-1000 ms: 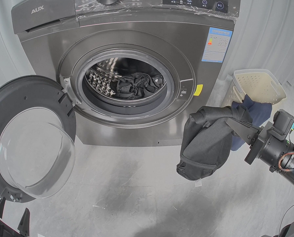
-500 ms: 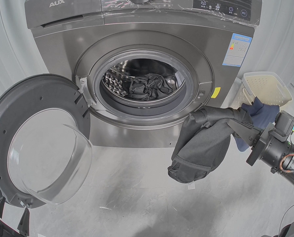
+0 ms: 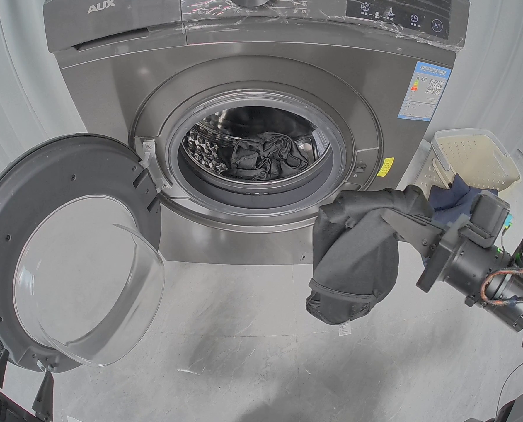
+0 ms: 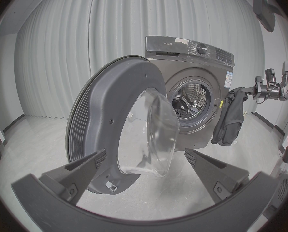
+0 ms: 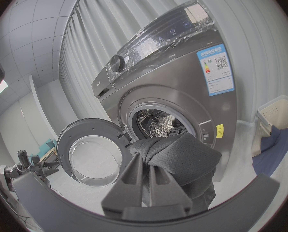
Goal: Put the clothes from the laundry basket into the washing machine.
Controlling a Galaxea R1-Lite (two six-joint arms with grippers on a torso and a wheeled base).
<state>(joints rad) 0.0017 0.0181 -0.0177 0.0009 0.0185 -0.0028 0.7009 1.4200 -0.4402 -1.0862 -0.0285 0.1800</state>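
Because the door (image 3: 68, 247) is swung wide and the drum (image 3: 214, 147) mouth is free, the right gripper (image 3: 403, 225), closed on the dark garment (image 3: 355, 253) by its top (the rest hangs loose), holds it off the floor beside the opening, near the laundry basket (image 3: 478, 153).

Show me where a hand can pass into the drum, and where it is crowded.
Free: the upper half of the drum, above the dark clothes; also the floor between open door and hanging garment. Crowded: beside the basket, with the right tool.
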